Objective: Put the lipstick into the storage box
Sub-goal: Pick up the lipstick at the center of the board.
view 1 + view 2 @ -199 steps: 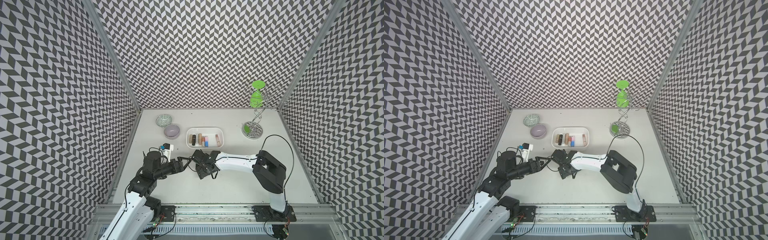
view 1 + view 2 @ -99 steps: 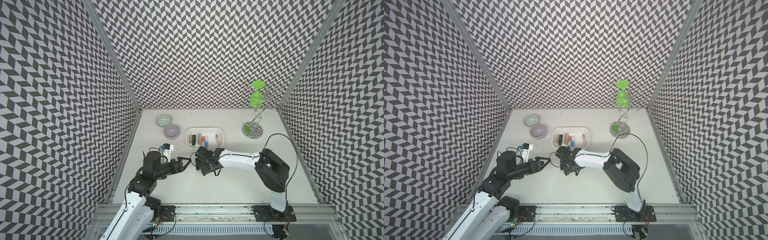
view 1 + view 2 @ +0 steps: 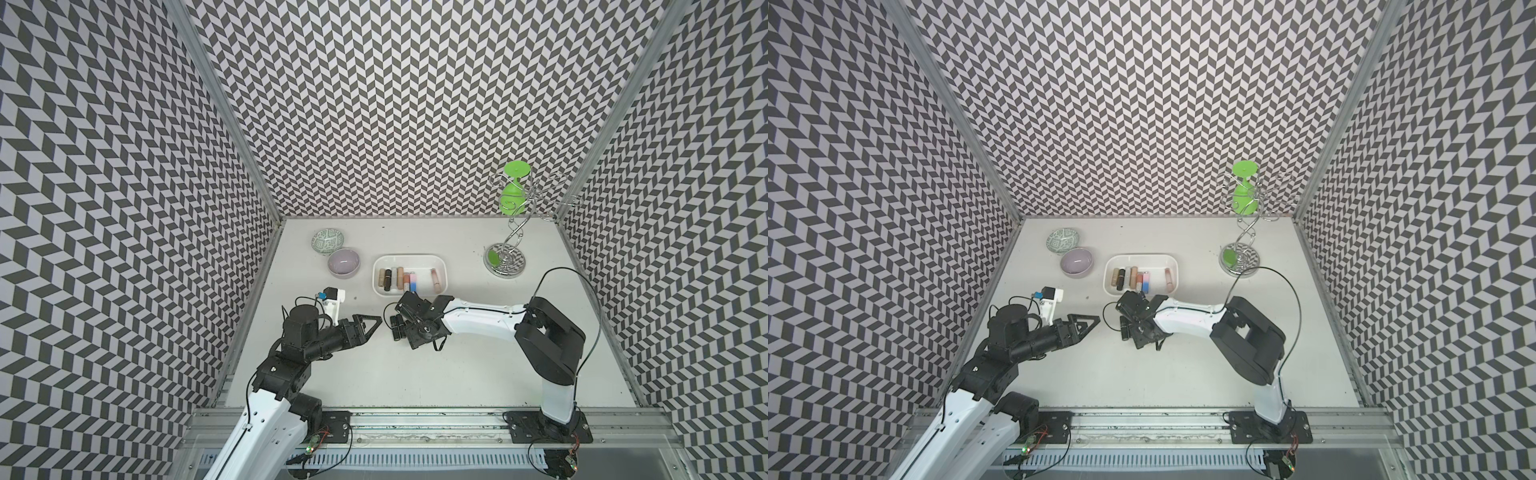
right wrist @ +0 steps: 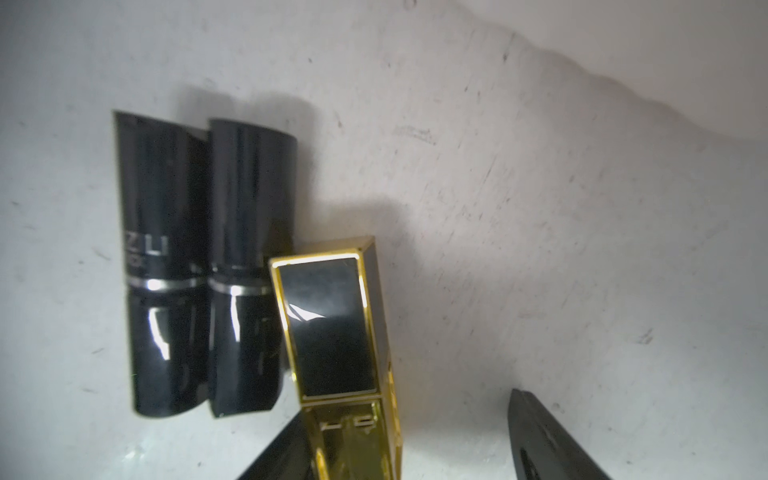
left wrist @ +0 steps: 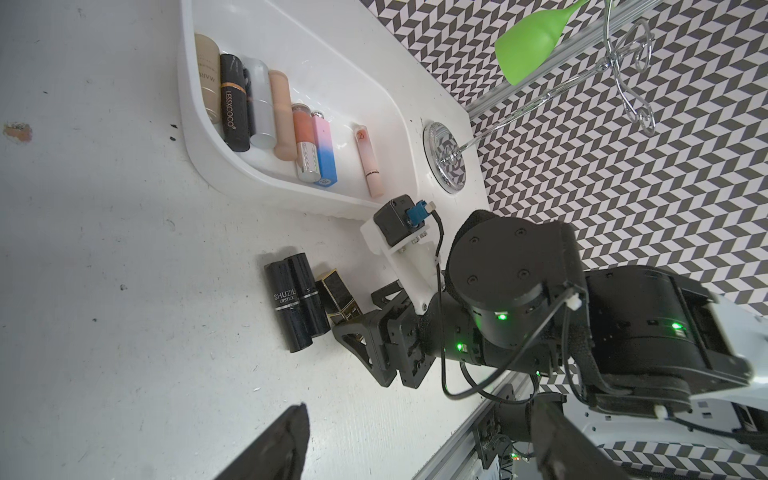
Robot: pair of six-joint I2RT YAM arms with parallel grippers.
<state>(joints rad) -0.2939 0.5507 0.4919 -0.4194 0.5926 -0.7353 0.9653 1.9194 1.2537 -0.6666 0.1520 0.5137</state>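
Three lipsticks lie together on the table in front of the storage box (image 3: 443, 266) (image 3: 1174, 266). Two are black round tubes (image 4: 166, 266) (image 4: 249, 270) and one is a square black-and-gold lipstick (image 4: 332, 324) (image 5: 338, 297). My right gripper (image 4: 411, 453) (image 3: 409, 330) is down at them, open around the gold base of the square lipstick. One finger (image 4: 282, 453) touches that base and the other finger (image 4: 544, 436) stands well apart. My left gripper (image 5: 415, 449) (image 3: 376, 326) hovers open and empty just left of the lipsticks.
The storage box holds several lipsticks (image 3: 397, 278) in a row. A lilac bowl (image 3: 343, 262) and a green-patterned bowl (image 3: 328, 240) stand left of it. A wire stand (image 3: 505, 259) with a green cup (image 3: 513, 195) is at the back right. Patterned walls enclose the table.
The right gripper has shifted slightly at the lipsticks and its jaws have narrowed around the square black-and-gold lipstick. The left arm has not moved.
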